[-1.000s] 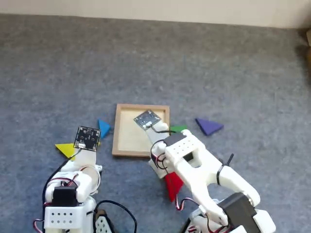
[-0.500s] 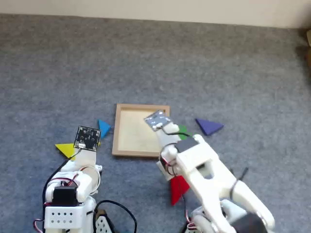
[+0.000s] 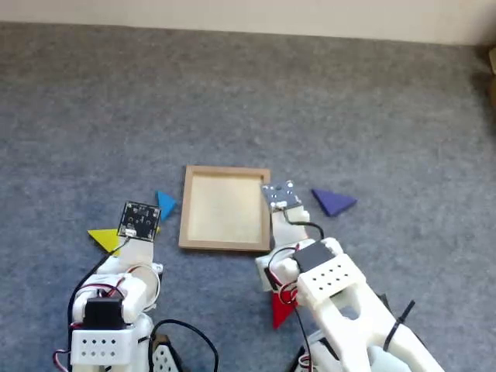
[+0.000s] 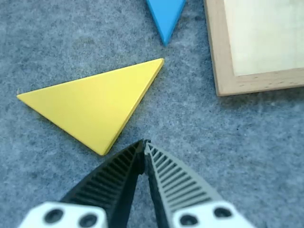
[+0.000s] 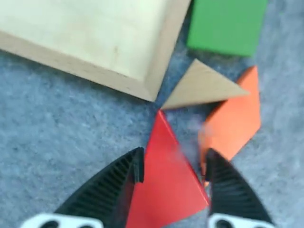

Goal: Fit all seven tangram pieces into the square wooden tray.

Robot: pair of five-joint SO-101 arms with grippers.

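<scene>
Your right gripper [image 5: 173, 154] has swung off the square wooden tray [image 3: 225, 170], which lies bare at centre, and hangs released over the red triangle [image 5: 166, 190] just near-right of it, so nothing is fitted yet. Your left gripper [image 4: 145, 142] stays clenched on nothing beside the yellow triangle [image 4: 95, 104], left of the tray. Count one tray and seven loose pieces: those two, a purple triangle [image 3: 333, 201], a blue triangle [image 4: 165, 12], a tan triangle [image 5: 202, 88], an orange parallelogram [image 5: 235, 118] and a green square [image 5: 227, 23].

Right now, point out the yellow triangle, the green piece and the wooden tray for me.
yellow triangle [image 4: 95, 107], left wrist view, middle of its top face
green piece [image 5: 227, 23], right wrist view, middle of its visible face
wooden tray [image 3: 185, 208], high view, on its left rim
</scene>
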